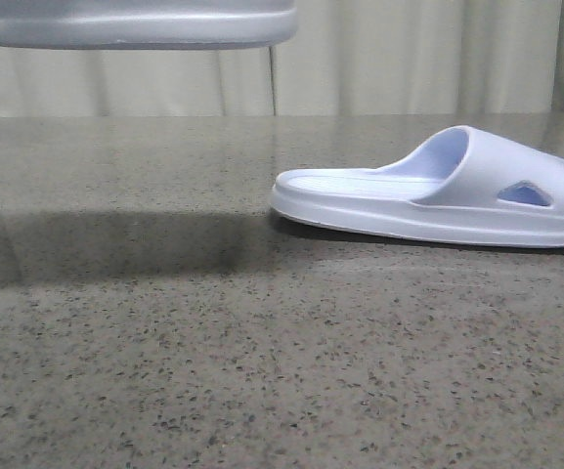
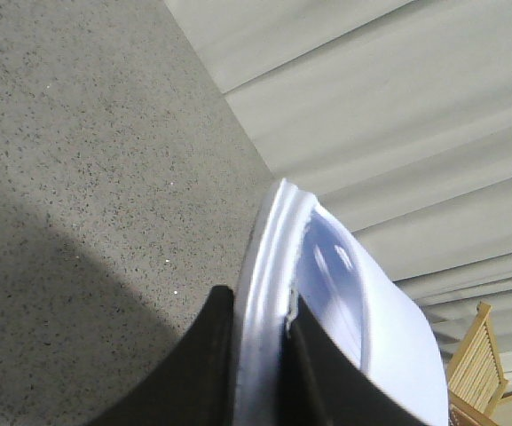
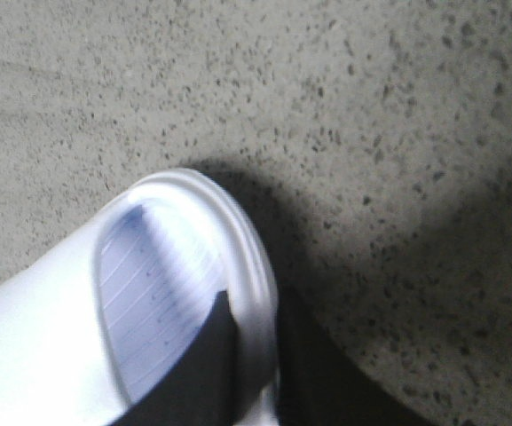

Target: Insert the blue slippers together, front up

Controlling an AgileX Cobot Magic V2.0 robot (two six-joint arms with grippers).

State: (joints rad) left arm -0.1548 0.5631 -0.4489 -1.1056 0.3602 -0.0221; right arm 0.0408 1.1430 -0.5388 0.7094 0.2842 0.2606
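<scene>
One pale blue slipper (image 1: 135,24) hangs in the air at the upper left of the front view, only its sole edge showing. My left gripper (image 2: 260,306) is shut on that slipper's (image 2: 362,328) thick sole rim, one dark finger on each side. The other pale blue slipper (image 1: 438,195) lies sole down on the table at the right, strap with its triangular cutout to the right, running out of view. My right gripper (image 3: 251,306) is shut on this slipper's (image 3: 149,275) rim, one finger on the ribbed footbed, one outside. Neither gripper shows in the front view.
The speckled grey stone table (image 1: 164,342) carries a broad shadow under the raised slipper. A pale curtain (image 1: 409,59) hangs behind the table's far edge. A wooden chair back (image 2: 482,364) shows in the left wrist view.
</scene>
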